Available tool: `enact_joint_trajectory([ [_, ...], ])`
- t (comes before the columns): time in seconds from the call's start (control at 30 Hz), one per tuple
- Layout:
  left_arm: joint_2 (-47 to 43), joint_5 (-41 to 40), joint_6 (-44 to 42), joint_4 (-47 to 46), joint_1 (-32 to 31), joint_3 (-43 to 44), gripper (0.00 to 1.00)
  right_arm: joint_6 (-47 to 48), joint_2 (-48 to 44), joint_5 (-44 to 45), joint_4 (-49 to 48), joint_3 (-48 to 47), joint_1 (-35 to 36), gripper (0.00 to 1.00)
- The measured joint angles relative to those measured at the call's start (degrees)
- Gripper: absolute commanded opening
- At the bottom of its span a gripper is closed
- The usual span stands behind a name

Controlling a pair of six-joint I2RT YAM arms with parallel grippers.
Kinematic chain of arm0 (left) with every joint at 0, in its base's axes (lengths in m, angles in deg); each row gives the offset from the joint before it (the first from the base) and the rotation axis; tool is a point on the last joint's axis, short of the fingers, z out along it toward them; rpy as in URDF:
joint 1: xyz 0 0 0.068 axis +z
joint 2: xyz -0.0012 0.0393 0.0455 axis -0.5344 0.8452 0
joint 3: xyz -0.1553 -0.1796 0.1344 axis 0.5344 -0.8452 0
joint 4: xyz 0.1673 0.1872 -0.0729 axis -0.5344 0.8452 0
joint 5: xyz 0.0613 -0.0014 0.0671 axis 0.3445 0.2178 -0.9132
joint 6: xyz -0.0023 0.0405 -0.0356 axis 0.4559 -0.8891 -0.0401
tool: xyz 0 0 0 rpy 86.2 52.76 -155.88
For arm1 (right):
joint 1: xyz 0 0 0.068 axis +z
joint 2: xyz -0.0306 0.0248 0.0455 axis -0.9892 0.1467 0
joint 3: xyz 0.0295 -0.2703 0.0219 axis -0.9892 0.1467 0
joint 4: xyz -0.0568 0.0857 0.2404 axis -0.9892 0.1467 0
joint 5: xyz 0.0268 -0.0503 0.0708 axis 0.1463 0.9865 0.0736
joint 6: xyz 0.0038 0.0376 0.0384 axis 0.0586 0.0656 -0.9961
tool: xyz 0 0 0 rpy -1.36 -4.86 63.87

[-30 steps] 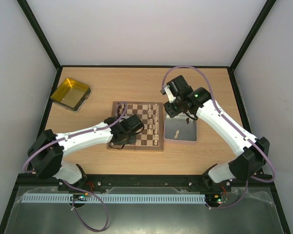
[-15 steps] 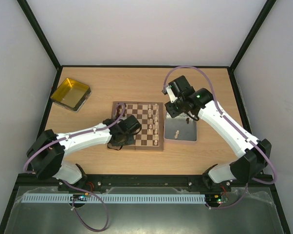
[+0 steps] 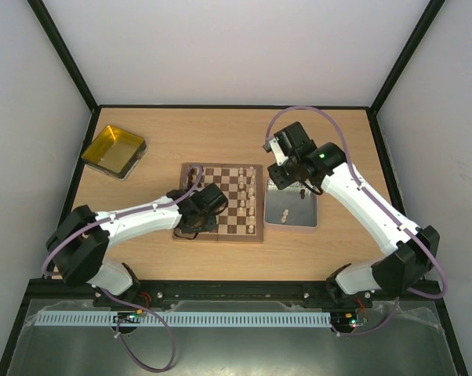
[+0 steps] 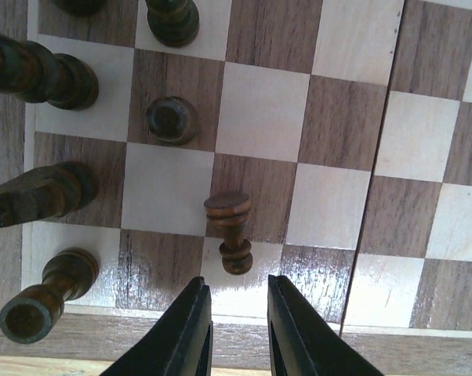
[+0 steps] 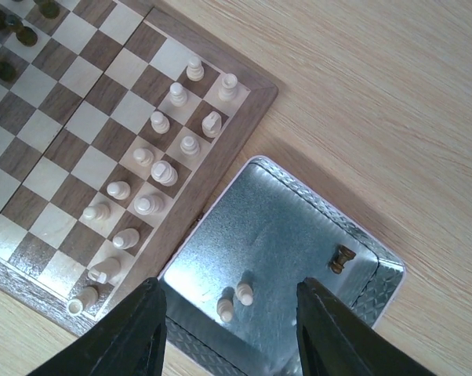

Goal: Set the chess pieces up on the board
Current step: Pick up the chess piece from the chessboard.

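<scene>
The board (image 3: 220, 205) lies mid-table. In the left wrist view several dark chess pieces (image 4: 172, 119) stand on its squares (image 4: 261, 111). One dark pawn (image 4: 230, 229) lies tipped on its side, just ahead of my left gripper (image 4: 238, 313). That gripper is open, with nothing between its fingers. Pale pieces (image 5: 154, 168) stand in two rows along the board's right edge (image 5: 244, 117). My right gripper (image 5: 230, 313) hangs open above the grey metal tray (image 5: 291, 219). The tray holds two pale pawns (image 5: 236, 298) and one dark piece (image 5: 343, 258).
A yellow tray (image 3: 113, 150) sits at the far left of the table. The grey tray (image 3: 292, 210) touches the board's right rim. Black frame posts and pale walls enclose the table.
My left gripper has stayed near the board's near left corner. My right gripper has stayed in place over the tray. Neither gripper's opening has changed.
</scene>
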Motion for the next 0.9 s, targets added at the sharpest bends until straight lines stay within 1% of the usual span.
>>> enact_joint_trajectory([
  [0.57, 3.74, 0.22, -2.03, -2.56, 1.66, 0.00, 0.22, 0.13, -0.44, -0.04, -0.02, 0.17, -0.26, 0.43],
  [0.9, 4.57, 0.48, -2.69, -3.74, 1.92, 0.02, 0.15, 0.33, -0.44, -0.13, -0.02, 0.17, -0.48, 0.43],
])
